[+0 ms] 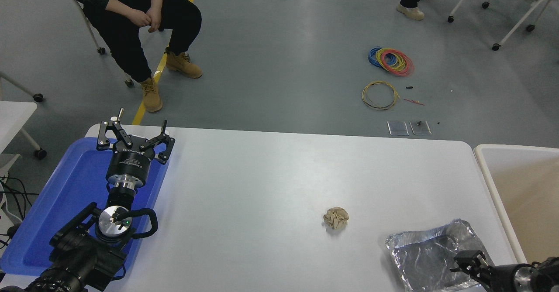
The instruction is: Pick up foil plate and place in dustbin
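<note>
Now the right gripper (464,262) sits low over the foil plate (430,255) at table's near-right corner, beside the dustbin (489,183); can't tell finger state. Bite the rim, not the floor. Left gripper (134,135) parked, fingers spread.

The left claw (133,131) is parked at lower left, spread wide; the right claw (466,263) reaches in low from the lower right.

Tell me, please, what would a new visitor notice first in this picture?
Probably the shiny foil plate at the white table's near right corner, with the right gripper over its near edge. Next, the blue tray at the left under the parked left gripper, and the small crumpled paper ball.
</note>
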